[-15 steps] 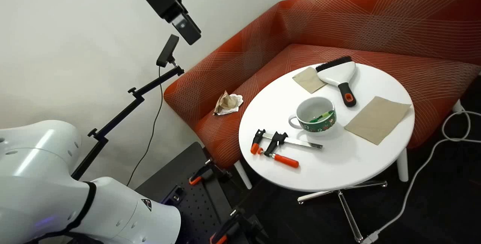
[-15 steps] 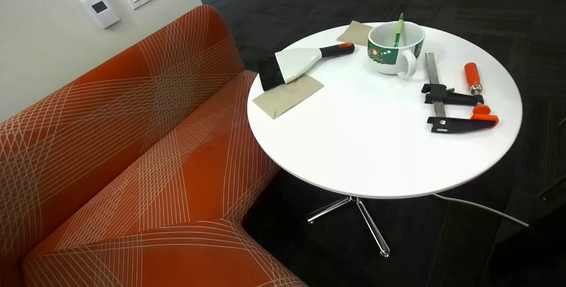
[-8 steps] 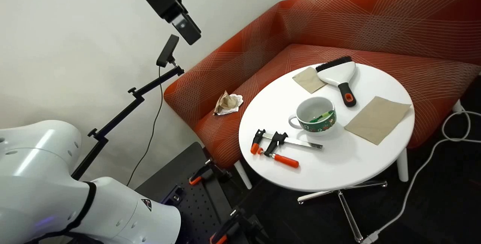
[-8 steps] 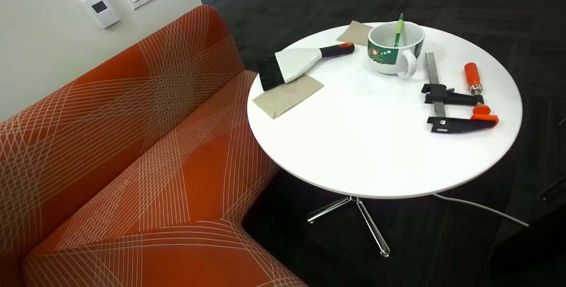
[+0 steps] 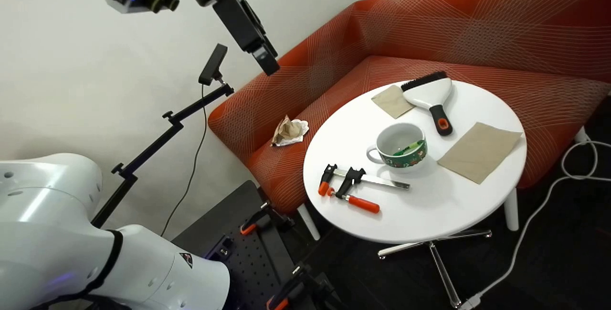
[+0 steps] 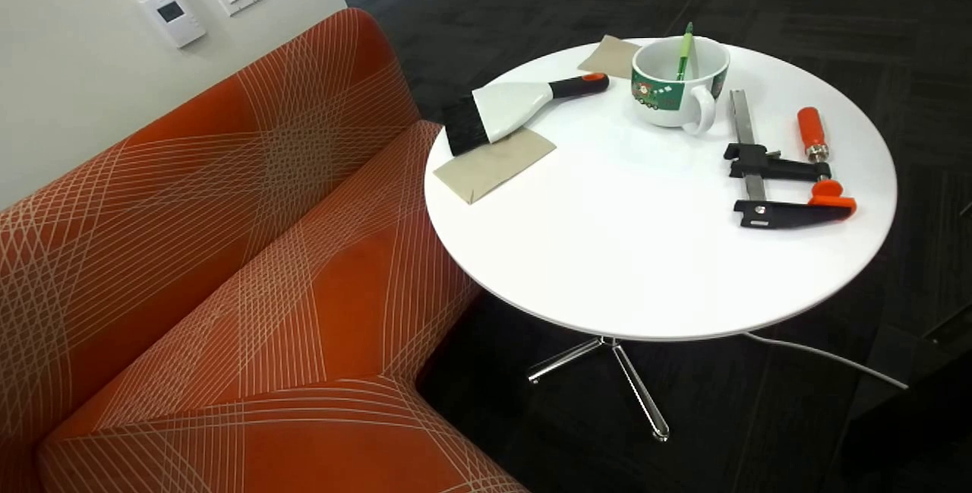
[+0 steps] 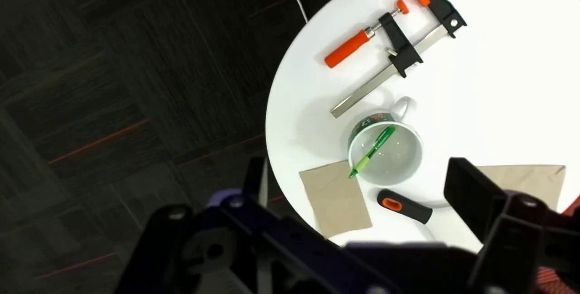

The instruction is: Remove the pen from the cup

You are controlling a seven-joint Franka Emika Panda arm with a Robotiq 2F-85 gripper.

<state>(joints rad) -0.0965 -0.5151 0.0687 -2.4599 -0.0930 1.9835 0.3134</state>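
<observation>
The green pen [image 7: 373,151] leans inside the wide cup [image 7: 362,126], its light-green grip end resting over the rim. The pen also shows in both exterior views [image 5: 411,147] [image 6: 686,48]. The cup, white with a green printed band, stands upright on the table in both exterior views [image 5: 403,161] [image 6: 659,96]. My gripper [image 7: 356,165] is open and empty, its fingers wide apart, with the cup seen between and beyond them. In an exterior view the gripper [image 5: 271,67] hangs high, left of and well above the table. It is out of the remaining view.
On the round white table [image 5: 334,133] lie an orange-handled clamp [image 7: 401,56] by the cup's handle side, a white brush [image 5: 429,95] with a black handle, and two brown napkins [image 5: 479,150] [image 5: 391,102]. A red sofa [image 5: 324,80] wraps behind the table.
In an exterior view my gripper has moved down and to the right, nearer the table, after standing still earlier. The pen, cup and other table things have not moved.
</observation>
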